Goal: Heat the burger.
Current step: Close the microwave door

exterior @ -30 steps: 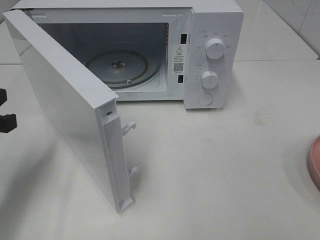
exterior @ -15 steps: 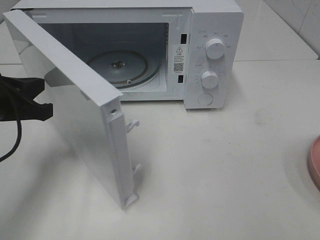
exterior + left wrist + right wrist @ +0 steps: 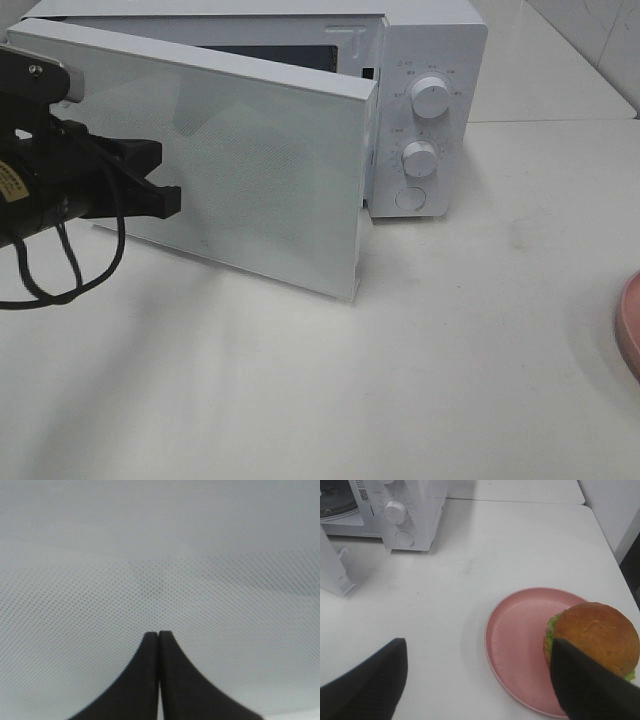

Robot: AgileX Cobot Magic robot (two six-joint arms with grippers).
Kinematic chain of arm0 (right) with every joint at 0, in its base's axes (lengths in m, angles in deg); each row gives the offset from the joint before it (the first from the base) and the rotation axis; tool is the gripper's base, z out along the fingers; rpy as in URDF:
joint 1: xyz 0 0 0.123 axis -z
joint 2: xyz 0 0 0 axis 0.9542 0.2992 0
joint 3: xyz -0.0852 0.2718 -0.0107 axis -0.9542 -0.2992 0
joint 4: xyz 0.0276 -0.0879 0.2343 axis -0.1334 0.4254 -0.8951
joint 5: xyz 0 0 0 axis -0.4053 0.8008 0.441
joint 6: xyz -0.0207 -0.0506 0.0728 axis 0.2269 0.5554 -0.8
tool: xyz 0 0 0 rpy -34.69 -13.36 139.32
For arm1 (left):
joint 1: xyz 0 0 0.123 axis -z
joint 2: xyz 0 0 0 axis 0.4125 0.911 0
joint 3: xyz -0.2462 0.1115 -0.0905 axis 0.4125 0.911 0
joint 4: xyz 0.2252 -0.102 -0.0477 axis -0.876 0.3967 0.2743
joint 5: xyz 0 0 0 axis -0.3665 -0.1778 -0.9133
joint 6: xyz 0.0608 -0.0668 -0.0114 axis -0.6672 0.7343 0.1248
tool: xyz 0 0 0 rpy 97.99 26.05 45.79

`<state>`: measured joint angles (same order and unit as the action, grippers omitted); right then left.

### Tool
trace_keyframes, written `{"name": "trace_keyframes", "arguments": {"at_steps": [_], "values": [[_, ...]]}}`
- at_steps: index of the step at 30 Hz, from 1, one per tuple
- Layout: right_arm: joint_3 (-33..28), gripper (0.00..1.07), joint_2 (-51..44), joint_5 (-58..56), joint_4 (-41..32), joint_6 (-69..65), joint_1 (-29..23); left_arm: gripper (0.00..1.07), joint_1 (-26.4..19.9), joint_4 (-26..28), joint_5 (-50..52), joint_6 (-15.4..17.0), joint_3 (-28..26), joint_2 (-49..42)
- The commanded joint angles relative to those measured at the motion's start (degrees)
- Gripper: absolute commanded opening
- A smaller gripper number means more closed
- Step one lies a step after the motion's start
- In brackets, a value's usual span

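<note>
Burger (image 3: 592, 640): we see it on the pink plate (image 3: 520, 645), pushed toward one side of the plate rather than centred, bun side up, lettuce showing at its edge.
Long axis: none to speak of; the burger is round, so we judge any approach direction grips it alike.
Right gripper (image 3: 480, 680): jaws spread wide, holding nothing; in the right wrist view one dark finger overlaps the burger's near edge, the other stands well apart over bare table (image 3: 470, 555).
Burger relative to right gripper: it lies off toward one finger, not between the two, and we cannot tell whether that finger touches it.
Nearer arm: the right one, in our judgement; the plate sits at the right edge of the high view.
Left gripper (image 3: 165, 200): jaws pressed together, holding nothing, tips right at the dotted outer face of the microwave door (image 3: 250, 160); whether they touch it we cannot tell.
Microwave (image 3: 430, 60): door partly swung, not latched, well apart from the plate.
Next move, as we judge it: the left gripper must go on pushing the microwave door shut.
</note>
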<state>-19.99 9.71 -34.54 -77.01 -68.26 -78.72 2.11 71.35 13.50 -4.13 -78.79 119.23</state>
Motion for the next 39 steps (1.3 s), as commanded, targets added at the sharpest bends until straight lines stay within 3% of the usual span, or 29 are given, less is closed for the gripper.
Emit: {"name": "trace_keyframes", "arguments": {"at_steps": [1,11,18,32,39], "values": [[-0.11,0.76,-1.66,0.29,0.06,0.69,0.34,0.0,1.95,4.53,0.8,0.06,-3.55,2.06],[-0.11,0.76,-1.66,0.29,0.06,0.69,0.34,0.0,5.16,8.77,0.69,0.0,-10.6,7.56],[-0.11,0.76,-1.66,0.29,0.06,0.69,0.34,0.0,6.59,15.58,0.74,-0.92,-15.64,11.86],[-0.11,0.76,-1.66,0.29,0.06,0.69,0.34,0.0,7.68,16.04,0.29,-1.09,-24.24,17.13],[-0.11,0.76,-1.66,0.29,-0.06,0.69,0.34,0.0,8.19,18.74,-0.46,-1.43,-28.88,19.88]]}}
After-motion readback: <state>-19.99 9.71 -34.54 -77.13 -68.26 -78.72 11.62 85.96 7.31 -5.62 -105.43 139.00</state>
